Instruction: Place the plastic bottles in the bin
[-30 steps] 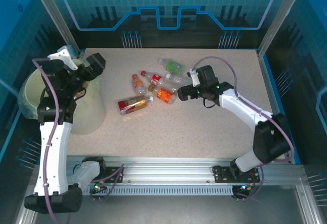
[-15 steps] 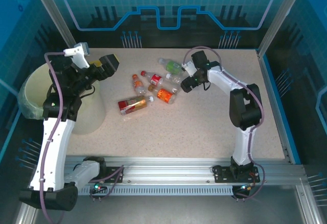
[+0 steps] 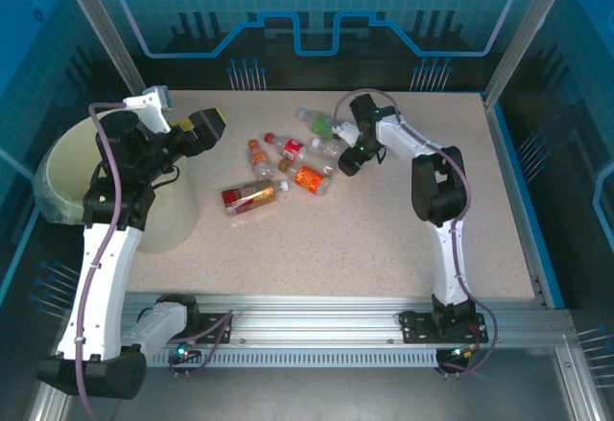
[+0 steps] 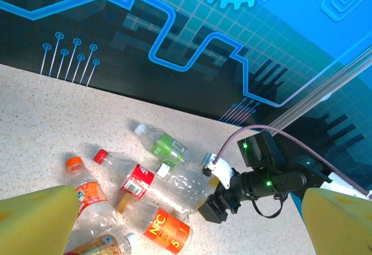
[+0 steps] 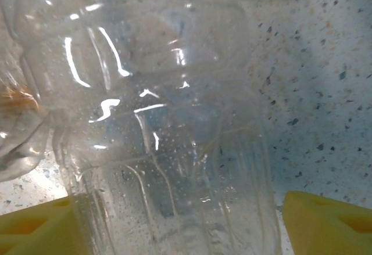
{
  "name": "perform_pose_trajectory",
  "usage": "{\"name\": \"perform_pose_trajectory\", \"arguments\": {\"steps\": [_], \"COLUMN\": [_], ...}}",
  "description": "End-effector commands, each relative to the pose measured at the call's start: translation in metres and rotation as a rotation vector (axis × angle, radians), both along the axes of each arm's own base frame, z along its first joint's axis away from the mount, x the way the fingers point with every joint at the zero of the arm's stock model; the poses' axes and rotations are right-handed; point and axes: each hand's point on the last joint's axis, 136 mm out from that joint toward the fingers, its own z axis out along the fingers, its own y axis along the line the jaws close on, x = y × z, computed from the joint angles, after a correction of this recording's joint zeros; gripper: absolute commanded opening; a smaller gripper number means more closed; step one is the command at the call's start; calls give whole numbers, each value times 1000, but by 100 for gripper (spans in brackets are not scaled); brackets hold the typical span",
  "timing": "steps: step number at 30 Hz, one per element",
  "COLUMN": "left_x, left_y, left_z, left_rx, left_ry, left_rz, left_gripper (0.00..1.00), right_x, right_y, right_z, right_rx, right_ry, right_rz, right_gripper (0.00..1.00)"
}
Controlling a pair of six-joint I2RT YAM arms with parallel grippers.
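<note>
The right hand (image 3: 352, 158) is standing open low over the surface (image 3: 384, 239). Its yellow fingers (image 5: 325, 223) are straddling the ribbed body of a clear bottle (image 5: 157, 121) that is lying on its side. A sliver of speckled surface is showing between the right-side finger and the plastic, so nothing is gripped yet.

This bottle is lying at the right edge of the cluster of plastic bottles (image 3: 259, 159) in the middle of the surface. It is just beside a green-labelled bottle (image 3: 321, 124) and a red-labelled bottle (image 3: 294, 147), with an orange-labelled bottle (image 3: 309, 180) close against it.

It is looking empty, so I am judging it very light, thin-walled and slick. A hard squeeze will likely buckle it, and a grip near the tapering shoulder could make it squirt out. The ribbed mid-body, taken across its width, is looking like the best hold.

The left hand (image 3: 205, 122) is hovering wide open and empty near the bin (image 3: 59, 167), which is sitting at the left side, well apart from the cluster.
</note>
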Motion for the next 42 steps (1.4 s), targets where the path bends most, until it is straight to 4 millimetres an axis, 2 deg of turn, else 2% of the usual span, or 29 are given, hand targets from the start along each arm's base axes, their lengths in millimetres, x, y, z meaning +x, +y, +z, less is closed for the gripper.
{"name": "perform_pose_trajectory", "arguments": {"steps": [1,5,9,14,18,21,23,27,32,37,42], "left_x": [3,3,3,7,12,16,17,17,15,19,20], "left_y": [-5,-6,-10,-19,-28,-34,-41,-60,-89,-117,-139], "left_z": [-10,-13,-17,-22,-28,-38,-46,-56,-83,-108,-125], "left_rx": [8,12,7,-49,-95,-126,-136,-144,-123,-151,-131], "left_ry": [26,29,43,73,96,124,142,157,222,246,272], "left_rz": [-27,-36,-57,-104,-151,-162,-179,-242,-319,-358,-389], "left_gripper": [99,99,99,99,99,99,99,99,99,99,99], "right_x": [-3,-7,-16,-25,-43,-54,-67,-99,-138,-164,-184], "right_y": [6,10,12,1,3,-5,-3,22,71,110,136], "right_z": [-3,-4,9,37,61,74,82,102,129,146,156], "right_rx": [21,36,58,55,112,161,232,450,775,954,1080], "right_ry": [27,26,-8,-86,-143,-187,-183,-178,-90,39,145], "right_rz": [20,6,-2,-84,-124,-249,-315,-355,-330,-310,-299], "right_gripper": [79,70,60,49,46,44,44,43,43,44,44]}}
